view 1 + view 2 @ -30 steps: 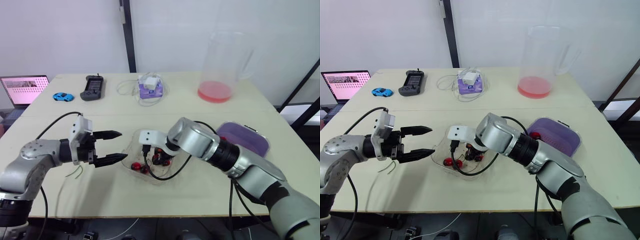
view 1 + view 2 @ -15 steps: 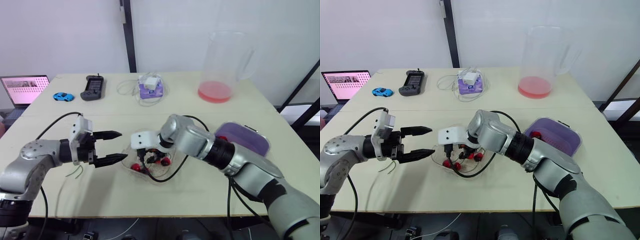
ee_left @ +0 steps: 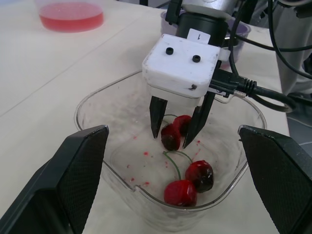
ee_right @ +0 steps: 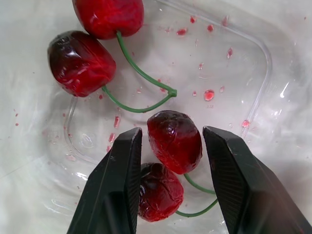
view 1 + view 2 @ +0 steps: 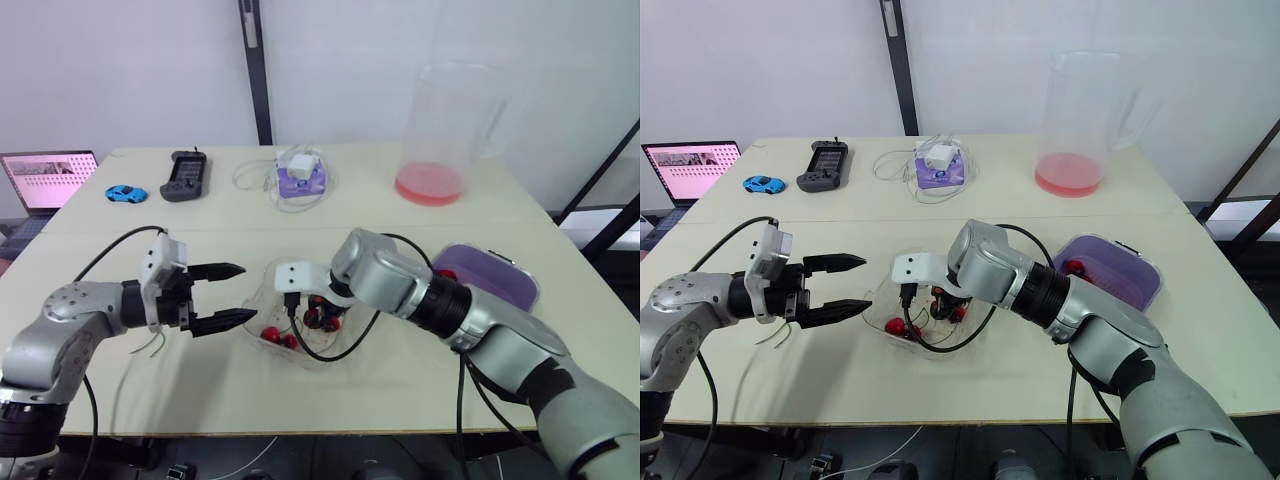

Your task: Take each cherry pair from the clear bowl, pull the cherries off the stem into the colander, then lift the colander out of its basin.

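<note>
The clear bowl (image 5: 330, 355) sits at mid-table with two stemmed cherry pairs in it. My right gripper (image 4: 171, 130) reaches down into the bowl, open, its fingers straddling a dark cherry (image 4: 174, 141) whose twin (image 4: 158, 192) lies beside it. The other cherry pair (image 3: 187, 184) lies nearer my left arm. My left gripper (image 5: 248, 291) hovers open just left of the bowl, with nothing between its fingers. The purple colander (image 5: 500, 280) rests in its basin to the right, with a cherry (image 5: 447, 274) inside.
A tall clear pitcher (image 5: 440, 130) with red liquid stands at the back right. A game controller (image 5: 185, 175), a blue toy car (image 5: 126, 192), a purple box with charger (image 5: 300, 175) and a laptop (image 5: 45, 180) line the back. Loose green stems (image 5: 150, 345) lie by my left arm.
My right gripper slid left inside the bowl half a second ago, then came back right over the cherry pair. The left gripper has hardly moved.
</note>
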Action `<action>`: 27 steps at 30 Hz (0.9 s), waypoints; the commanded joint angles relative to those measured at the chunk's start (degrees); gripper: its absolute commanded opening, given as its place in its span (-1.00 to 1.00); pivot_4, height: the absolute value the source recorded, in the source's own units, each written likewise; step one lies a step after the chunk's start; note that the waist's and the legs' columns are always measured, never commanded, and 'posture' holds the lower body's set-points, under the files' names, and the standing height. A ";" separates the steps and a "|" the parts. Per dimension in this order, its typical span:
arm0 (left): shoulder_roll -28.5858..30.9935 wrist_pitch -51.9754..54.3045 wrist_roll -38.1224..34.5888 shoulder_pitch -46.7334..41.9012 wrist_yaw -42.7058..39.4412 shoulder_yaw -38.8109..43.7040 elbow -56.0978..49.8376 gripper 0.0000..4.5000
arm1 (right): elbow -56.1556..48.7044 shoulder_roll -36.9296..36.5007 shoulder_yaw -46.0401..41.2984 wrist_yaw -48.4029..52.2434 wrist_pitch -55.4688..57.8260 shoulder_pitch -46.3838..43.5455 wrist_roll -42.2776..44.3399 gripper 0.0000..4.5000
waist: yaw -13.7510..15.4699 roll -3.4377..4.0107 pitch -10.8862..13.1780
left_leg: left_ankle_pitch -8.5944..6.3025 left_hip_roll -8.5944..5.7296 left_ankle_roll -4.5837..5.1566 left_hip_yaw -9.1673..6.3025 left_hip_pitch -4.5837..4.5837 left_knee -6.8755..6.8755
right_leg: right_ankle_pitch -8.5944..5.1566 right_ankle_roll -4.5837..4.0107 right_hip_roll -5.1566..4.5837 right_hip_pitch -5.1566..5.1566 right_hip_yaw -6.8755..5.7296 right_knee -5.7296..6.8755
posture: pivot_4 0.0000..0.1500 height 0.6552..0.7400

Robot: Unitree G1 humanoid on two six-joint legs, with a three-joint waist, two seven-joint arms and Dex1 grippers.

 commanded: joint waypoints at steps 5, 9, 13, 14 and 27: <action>-0.10 -1.12 0.12 -0.60 -0.17 0.38 -0.40 1.00 | -2.65 -0.68 -0.09 1.01 -4.91 -1.72 -1.68 -0.81 | 0.00 0.00 0.00 | 0.00 0.00 0.00 0.00 0.00 0.00 | 0.00 0.00 0.00 0.00 0.00 0.00 | 1.00 0.84; -0.12 -1.27 0.34 -0.90 -0.13 0.39 -0.04 1.00 | -2.37 -0.20 0.31 3.07 -12.78 -2.60 -2.85 -0.81 | -0.01 0.00 0.00 | 0.00 0.00 0.00 0.00 0.00 0.00 | 0.00 0.00 0.00 0.00 0.00 0.00 | 1.00 0.84; -0.22 -1.16 0.29 -0.73 0.24 0.56 -0.55 1.00 | 0.39 1.33 1.21 4.19 -21.57 -3.38 -5.72 -0.81 | -0.13 0.00 0.00 | 0.00 0.00 0.00 0.00 0.00 -0.01 | 0.00 0.00 0.01 -0.01 0.00 0.00 | 1.00 0.84; -0.23 -1.12 0.26 -0.60 0.32 0.63 -0.73 1.00 | 1.00 1.55 1.33 4.40 -22.98 -3.37 -6.40 -0.81 | -0.11 0.00 0.00 | 0.00 0.01 0.00 0.00 0.00 -0.02 | 0.00 0.00 0.01 -0.01 0.00 0.00 | 1.00 0.84; 0.11 -0.88 0.04 -0.17 0.28 0.92 -1.12 1.00 | -2.07 0.91 -4.91 9.74 -24.86 -2.38 -8.27 0.63 | 0.06 0.00 0.00 | 0.04 0.00 -0.07 -0.02 0.01 -0.01 | 0.00 0.00 -0.01 0.01 -0.02 0.01 | 1.00 0.84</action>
